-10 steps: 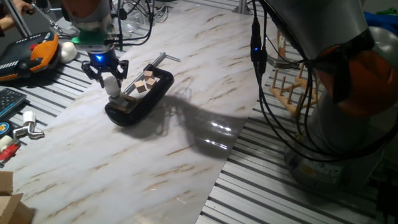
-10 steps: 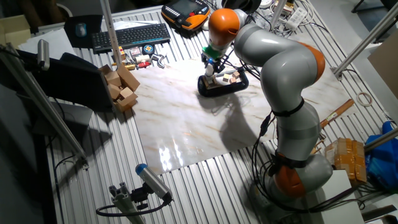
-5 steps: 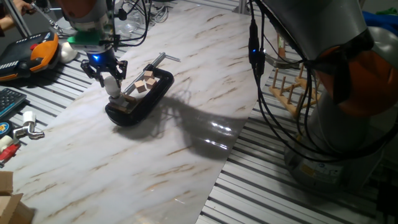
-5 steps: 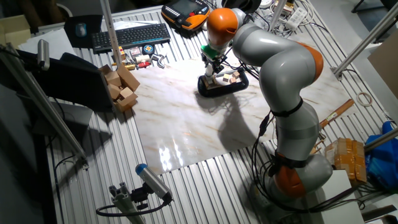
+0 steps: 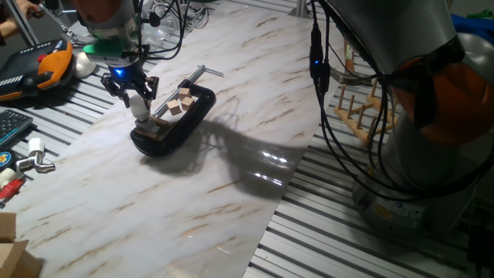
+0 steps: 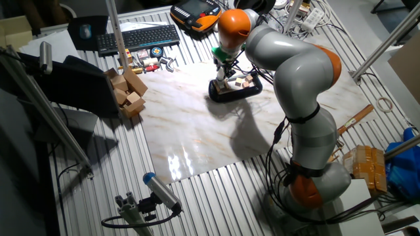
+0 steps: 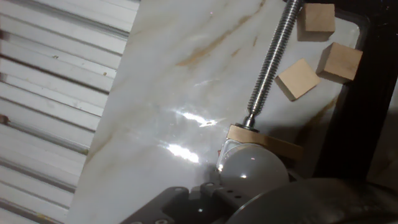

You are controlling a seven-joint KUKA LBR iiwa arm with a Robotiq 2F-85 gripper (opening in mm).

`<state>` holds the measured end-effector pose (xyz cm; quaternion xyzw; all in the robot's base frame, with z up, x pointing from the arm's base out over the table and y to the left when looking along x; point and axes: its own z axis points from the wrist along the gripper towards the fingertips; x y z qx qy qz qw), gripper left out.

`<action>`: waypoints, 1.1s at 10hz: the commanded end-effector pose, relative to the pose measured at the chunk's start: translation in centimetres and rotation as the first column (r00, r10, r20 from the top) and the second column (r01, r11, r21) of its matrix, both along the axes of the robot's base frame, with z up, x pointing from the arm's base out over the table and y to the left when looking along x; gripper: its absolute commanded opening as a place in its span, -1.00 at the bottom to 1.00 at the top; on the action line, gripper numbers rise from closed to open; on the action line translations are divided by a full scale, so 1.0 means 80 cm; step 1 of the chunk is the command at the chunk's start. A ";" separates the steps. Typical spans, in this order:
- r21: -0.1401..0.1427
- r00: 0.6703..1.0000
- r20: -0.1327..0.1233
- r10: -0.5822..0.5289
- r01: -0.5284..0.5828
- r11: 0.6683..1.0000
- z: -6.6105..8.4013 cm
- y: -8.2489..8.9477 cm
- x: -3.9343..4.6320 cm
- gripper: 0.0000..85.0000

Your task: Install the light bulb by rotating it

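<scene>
Jaws apparently pinch the light bulb [image 5: 140, 105] at the black clamp's [image 5: 189, 123] end, bare marble alongside.

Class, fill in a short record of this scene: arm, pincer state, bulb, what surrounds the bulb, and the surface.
arm: one arm, reaching over the black clamp
pincer: closed around the light bulb
light bulb: white globe, upright, at the clamp's near end
clamp contents: threaded screw, three small wooden blocks
surface: marbled table
</scene>
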<state>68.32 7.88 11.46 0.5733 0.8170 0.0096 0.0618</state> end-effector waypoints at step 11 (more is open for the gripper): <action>0.004 0.994 0.022 -0.105 0.105 0.994 -0.001 0.001 0.000 0.20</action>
